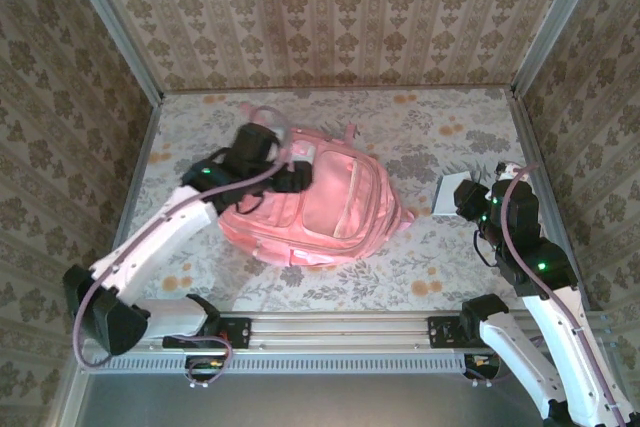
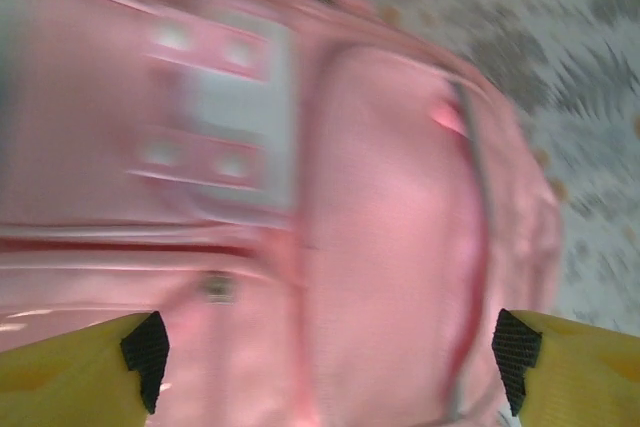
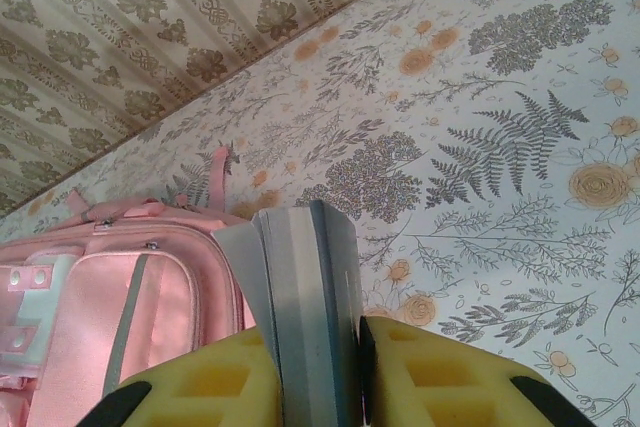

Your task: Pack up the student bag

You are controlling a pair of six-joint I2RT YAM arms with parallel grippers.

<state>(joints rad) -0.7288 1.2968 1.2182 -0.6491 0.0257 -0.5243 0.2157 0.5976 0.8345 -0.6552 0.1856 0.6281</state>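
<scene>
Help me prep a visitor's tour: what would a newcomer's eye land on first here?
The big pink student bag lies flat in the middle of the floral table. The left tool hovers open close over its front. To its right, the right tool grips a thin grey book.

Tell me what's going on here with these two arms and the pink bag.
Two robot arms are packing a pink student bag that lies on the flowery table. The left fingers hover wide open over the bag's front pockets, holding nothing. The right fingers are clamped on a thin grey book, held off to the bag's right, not yet inside.
</scene>
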